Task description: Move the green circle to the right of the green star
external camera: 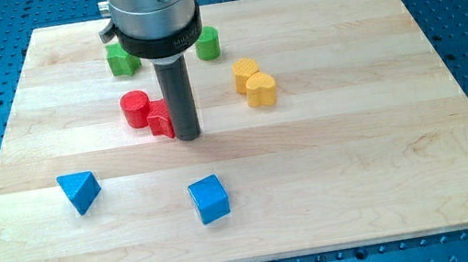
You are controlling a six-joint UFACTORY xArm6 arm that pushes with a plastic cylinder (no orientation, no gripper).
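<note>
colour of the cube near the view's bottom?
Blue. The cube shows clearly in the camera view, below my tip.

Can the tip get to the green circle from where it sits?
Probably yes. My tip sits against the red blocks, below the green circle; the board between them looks bare.
</note>
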